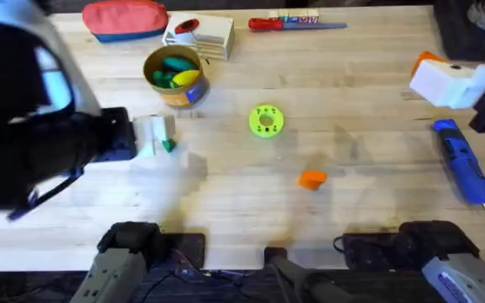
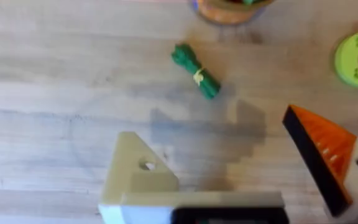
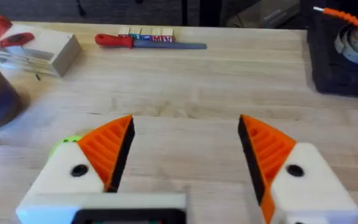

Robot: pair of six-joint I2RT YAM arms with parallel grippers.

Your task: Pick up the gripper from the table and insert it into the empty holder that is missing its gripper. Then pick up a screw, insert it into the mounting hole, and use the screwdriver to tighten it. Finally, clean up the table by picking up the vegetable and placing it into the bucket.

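On the surface [image 1: 327,76], the orange gripper [image 1: 312,179] lies loose near the centre, at about 4 o'clock from the lime-green disc [image 1: 266,120]. The left gripper [image 2: 247,174], spread wide, hovers above the vegetable [image 2: 196,71]; one finger is a bare white holder [image 2: 137,171], the other carries an orange pad. The bucket [image 1: 176,76] stands at 12 o'clock from the vegetable. The right gripper [image 3: 185,155] is spread, with the screwdriver [image 1: 463,161] lying just below it in the overhead view

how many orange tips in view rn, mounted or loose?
4. One loose tip on the table, mid-right. Two on the right gripper, both fingers. One on the left gripper, one finger only; its other holder is bare.
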